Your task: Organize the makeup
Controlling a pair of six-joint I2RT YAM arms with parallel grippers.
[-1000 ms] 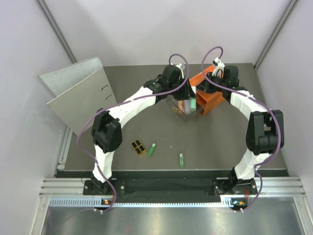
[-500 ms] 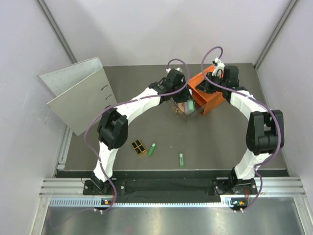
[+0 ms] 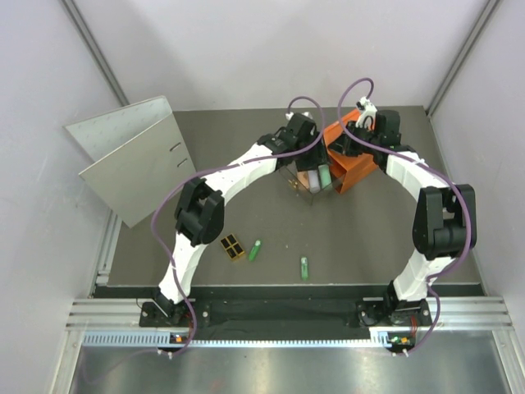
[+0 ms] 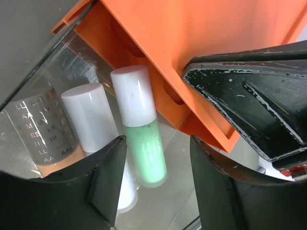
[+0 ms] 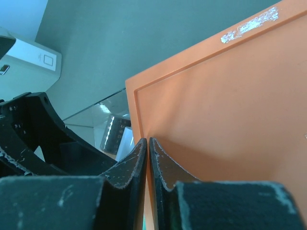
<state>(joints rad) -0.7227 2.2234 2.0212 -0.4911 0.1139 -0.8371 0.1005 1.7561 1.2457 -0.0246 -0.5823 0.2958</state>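
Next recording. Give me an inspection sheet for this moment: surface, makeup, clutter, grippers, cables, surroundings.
Surface: dark table, no spills seen.
Job's things: orange tube, white tube and mint tube side by side in the clear drawer; palette and two green sticks loose on the table.
Clutter: grey binder, open, at left.
Grippers: left gripper open over the tubes; right gripper shut on the orange drawer box.
Cables: purple cables loop above the arms.
Surroundings: pale walls; nothing else seen.
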